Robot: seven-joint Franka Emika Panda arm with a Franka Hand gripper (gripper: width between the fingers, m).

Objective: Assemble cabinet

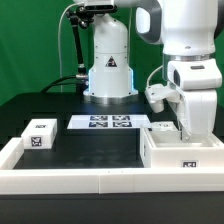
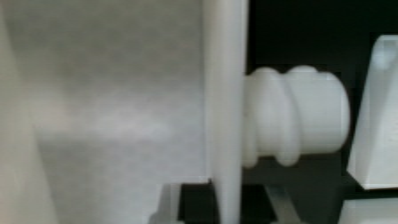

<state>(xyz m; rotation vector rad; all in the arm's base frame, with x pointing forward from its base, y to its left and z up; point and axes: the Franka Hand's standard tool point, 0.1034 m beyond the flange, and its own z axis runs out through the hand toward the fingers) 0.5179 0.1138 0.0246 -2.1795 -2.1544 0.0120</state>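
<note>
The large white cabinet body [image 1: 172, 152] stands at the exterior view's right, with a tag on its front. My gripper [image 1: 188, 128] reaches down onto the middle of its back wall. In the wrist view a thin upright white wall [image 2: 224, 90] of the cabinet runs between my fingers, with a broad white panel [image 2: 98, 110] on one side and a ribbed white knob [image 2: 299, 112] on the other. My gripper [image 2: 260, 206] is nearly shut, closed on the thin wall. A small white tagged block [image 1: 40, 133] lies at the exterior view's left.
The marker board [image 1: 110, 123] lies in the middle in front of the robot base [image 1: 108, 70]. A raised white rim [image 1: 90, 178] borders the black table along the front and left.
</note>
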